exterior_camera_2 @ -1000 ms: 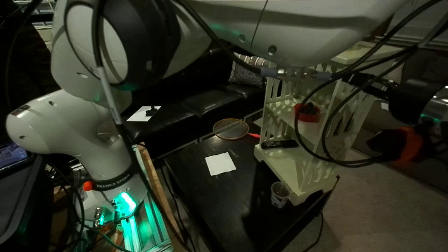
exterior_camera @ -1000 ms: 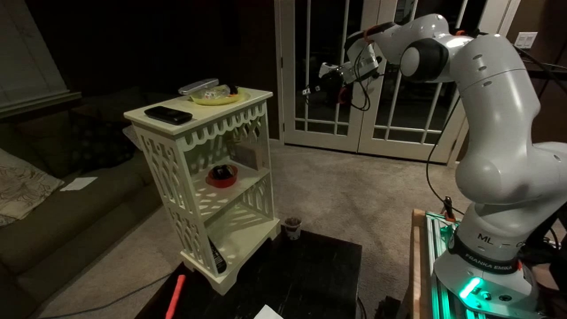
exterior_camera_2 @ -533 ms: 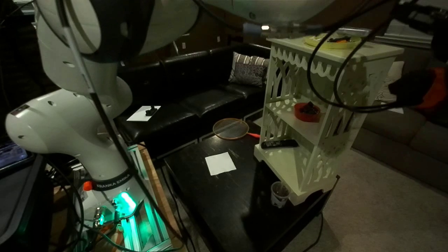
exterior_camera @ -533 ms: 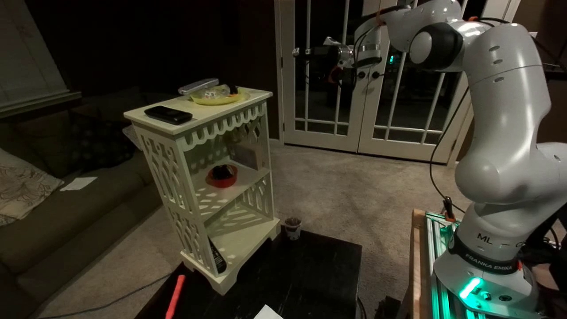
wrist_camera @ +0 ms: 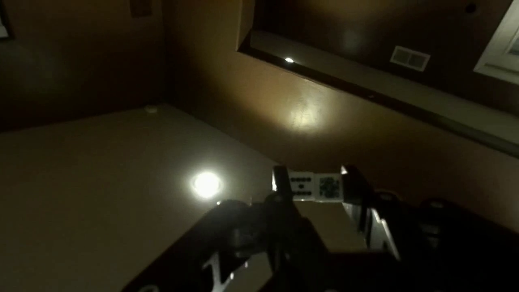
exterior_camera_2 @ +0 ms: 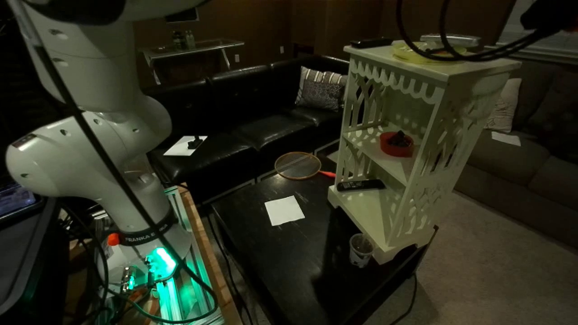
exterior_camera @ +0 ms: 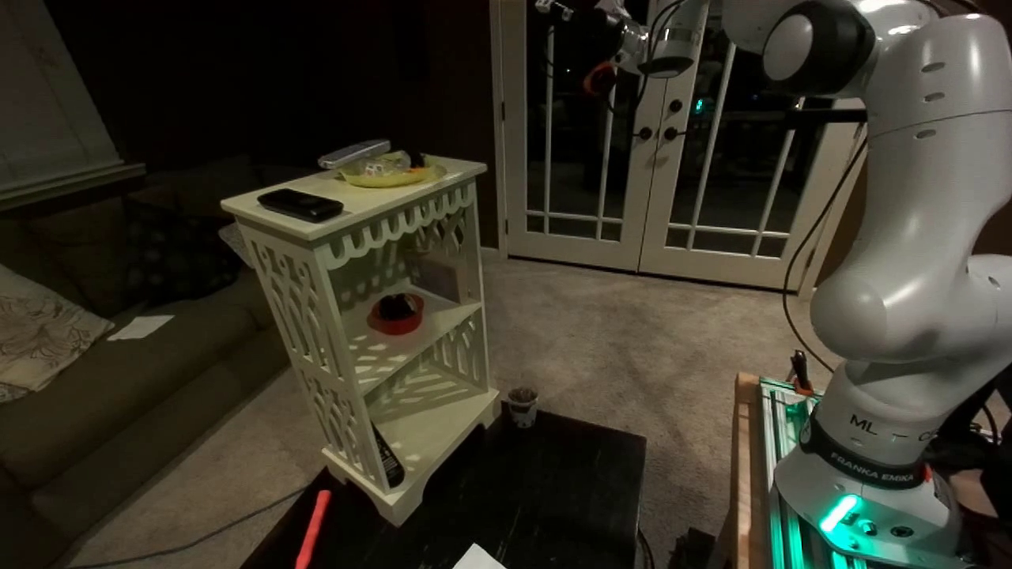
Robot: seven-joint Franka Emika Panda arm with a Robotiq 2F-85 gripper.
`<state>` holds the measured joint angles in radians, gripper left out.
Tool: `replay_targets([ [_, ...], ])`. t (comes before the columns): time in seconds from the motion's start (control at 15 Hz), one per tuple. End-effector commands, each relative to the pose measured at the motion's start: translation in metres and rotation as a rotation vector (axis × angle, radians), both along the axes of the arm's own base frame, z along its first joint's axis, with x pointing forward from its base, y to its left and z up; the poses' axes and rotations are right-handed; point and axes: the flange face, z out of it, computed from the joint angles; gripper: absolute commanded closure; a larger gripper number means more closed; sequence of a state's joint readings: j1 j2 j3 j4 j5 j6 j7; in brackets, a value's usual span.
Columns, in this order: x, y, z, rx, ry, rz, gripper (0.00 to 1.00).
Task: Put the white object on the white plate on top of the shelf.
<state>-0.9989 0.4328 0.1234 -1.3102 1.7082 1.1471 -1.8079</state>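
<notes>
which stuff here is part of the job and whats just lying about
For the job: white piece held in the pincer; shelf; yellowish plate on its top, probably the one meant.
Just lying about: red bowl, remote, cup, racket, paper square, black slab.

Black-dotted white object (wrist_camera: 315, 187), cream lattice shelf (exterior_camera: 371, 202), yellow plate (exterior_camera: 386, 182), red bowl (exterior_camera: 397, 325), pale floral pillow (exterior_camera: 47, 333)
</notes>
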Motion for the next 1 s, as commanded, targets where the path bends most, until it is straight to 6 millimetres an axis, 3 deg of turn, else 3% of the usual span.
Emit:
replay_targets([
  [0.0, -0.028, 0.030, 0.031, -0.093, -0.189, 0.022, 0.89],
  [0.27, -0.053, 0.055, 0.057, -0.241, -0.373, 0.066, 0.89],
  [0.33, -0.036, 0.040, 0.049, -0.203, -0.290, 0.068, 0.89],
  [0.4, -0.040, 0.043, 0.054, -0.218, -0.297, 0.068, 0.64],
  [0.6, -0.038, 0.041, 0.050, -0.218, -0.284, 0.065, 0.64],
  [0.67, -0.036, 0.040, 0.047, -0.215, -0.282, 0.066, 0.89],
  [0.8, -0.044, 0.043, 0.063, -0.324, -0.326, 0.055, 0.89],
  [0.93, -0.053, 0.059, 0.080, -0.409, -0.362, 0.095, 0.89],
])
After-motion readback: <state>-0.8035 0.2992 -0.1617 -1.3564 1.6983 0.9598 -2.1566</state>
